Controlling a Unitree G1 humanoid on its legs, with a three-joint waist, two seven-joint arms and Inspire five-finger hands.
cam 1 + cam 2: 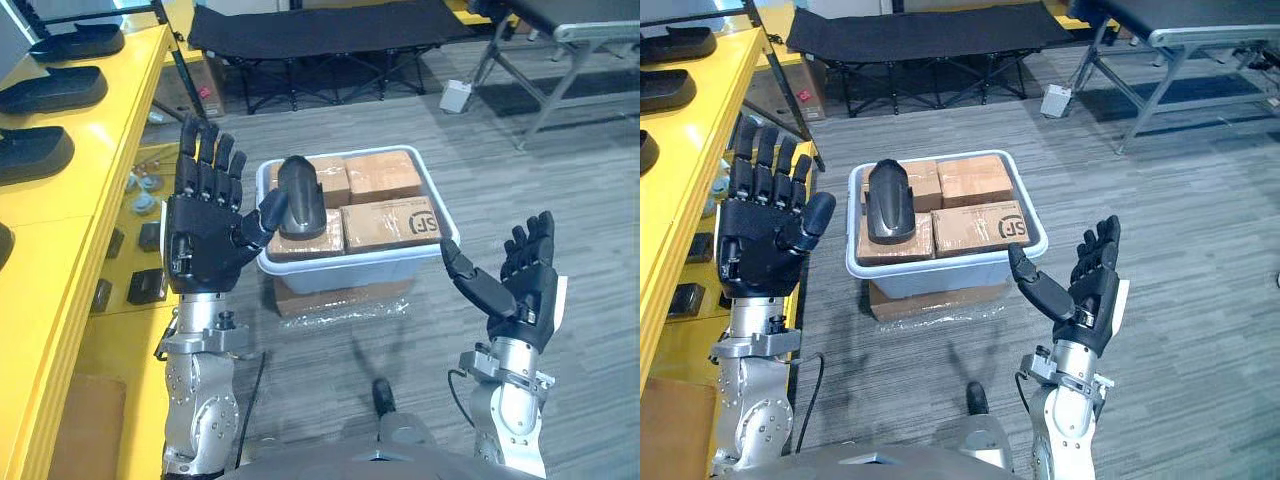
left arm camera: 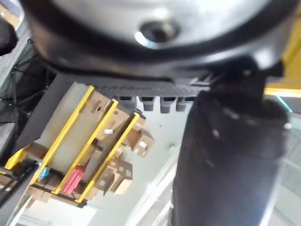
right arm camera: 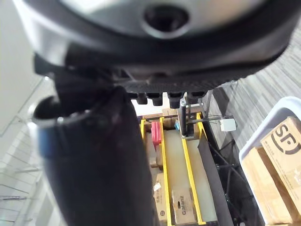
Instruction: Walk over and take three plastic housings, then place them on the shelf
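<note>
Grey plank flooring (image 1: 560,200) fills most of the head views, with a white bin (image 1: 340,272) at centre frame packed with cardboard boxes (image 1: 385,225). One dark plastic housing (image 1: 300,195) lies on top of the boxes at the bin's upper left, lengthwise, with its rounded end toward the top of the frame. Along the left edge runs the yellow shelf (image 1: 60,260), where other dark housings (image 1: 35,150) sit in a row.

I judge the step in hand to be the last pickup, with the other housings already placed on the shelf. To do it well I'd step in closer so the bin sits squarely under me. Then I'd lower one hand over the housing's long sides, thumb on one flank and fingers on the other, and close around its middle. The curved shell looks smooth, so pinching it at the tip could let it slip.

My left hand (image 1: 205,230) is raised at left of centre, fingers straight and fanned upward, holding nothing. Its thumb seems to meet the housing in the left eye view, but the right eye view shows a clear gap. My right hand (image 1: 525,285) is raised at the right, fingers spread, thumb angled toward the bin, likewise empty.
</note>
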